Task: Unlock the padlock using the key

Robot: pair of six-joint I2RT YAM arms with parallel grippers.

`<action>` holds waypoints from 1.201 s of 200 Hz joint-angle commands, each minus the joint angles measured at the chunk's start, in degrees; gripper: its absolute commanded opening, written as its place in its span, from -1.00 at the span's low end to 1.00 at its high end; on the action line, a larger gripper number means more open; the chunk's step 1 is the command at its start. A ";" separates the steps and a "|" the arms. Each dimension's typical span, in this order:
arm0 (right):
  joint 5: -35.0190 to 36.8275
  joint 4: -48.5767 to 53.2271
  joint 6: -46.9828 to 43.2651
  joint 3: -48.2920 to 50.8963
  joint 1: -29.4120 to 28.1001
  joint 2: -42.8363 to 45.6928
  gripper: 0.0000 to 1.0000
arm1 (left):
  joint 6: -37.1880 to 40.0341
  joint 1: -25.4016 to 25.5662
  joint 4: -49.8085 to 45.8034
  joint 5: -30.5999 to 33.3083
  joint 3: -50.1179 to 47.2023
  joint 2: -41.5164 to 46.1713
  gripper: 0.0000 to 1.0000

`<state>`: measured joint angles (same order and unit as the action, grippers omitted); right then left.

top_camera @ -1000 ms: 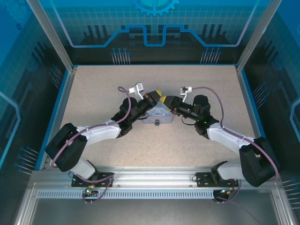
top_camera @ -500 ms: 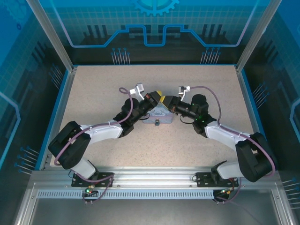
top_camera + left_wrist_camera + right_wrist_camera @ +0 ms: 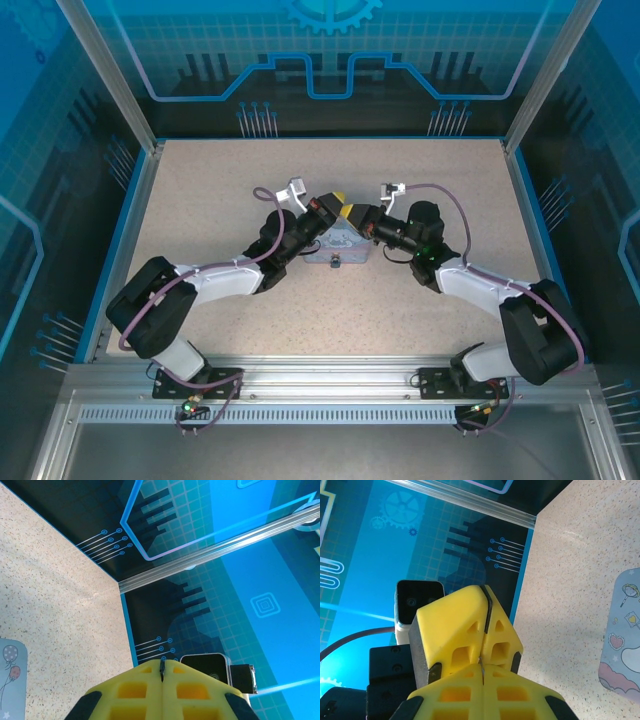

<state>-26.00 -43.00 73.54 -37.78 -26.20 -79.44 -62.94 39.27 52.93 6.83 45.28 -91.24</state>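
My left gripper (image 3: 162, 667) is shut, and a thin dark sliver, the key (image 3: 162, 670) seen edge-on, sits in the seam at its yellow tips. My right gripper (image 3: 482, 669) is shut too, with a thin pale metal edge in its seam, seemingly the same key (image 3: 482, 666). Its tips press against the left fingers (image 3: 455, 625). From above, the left gripper (image 3: 338, 203) and the right gripper (image 3: 355, 214) meet over the pale printed tin (image 3: 340, 245). A tiny dark item at the tin's front looks like the padlock (image 3: 335, 262).
The tin (image 3: 625, 630) lies on the speckled table (image 3: 200, 190), and its corner (image 3: 10, 680) shows at the left wrist view's edge. Blue panel walls and metal posts (image 3: 110, 80) enclose the table. Purple cables (image 3: 455, 215) loop off both wrists.
The left gripper has stayed shut and the right gripper has closed, both still together over the tin. The right arm has edged slightly to the left.
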 commanded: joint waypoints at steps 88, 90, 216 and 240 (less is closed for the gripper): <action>-8.71 7.89 -5.38 0.95 5.20 5.23 -1.00 | -1.20 -6.92 -15.68 -14.62 2.99 5.84 0.47; -8.96 8.03 -5.52 0.87 5.28 5.32 -1.00 | -1.22 -7.23 -16.30 -15.50 3.31 5.82 0.47; -16.66 16.18 -12.37 -3.35 5.19 4.60 -1.00 | 7.87 -12.51 -36.15 -43.84 14.49 1.09 0.24; -16.62 16.12 -12.45 -3.56 4.93 4.39 -1.00 | 7.79 -12.02 -35.71 -44.44 14.53 0.37 0.11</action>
<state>-41.23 -27.40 62.43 -39.18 -21.21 -74.81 -56.51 26.79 18.09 -34.54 58.78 -89.97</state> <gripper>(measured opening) 0.062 0.586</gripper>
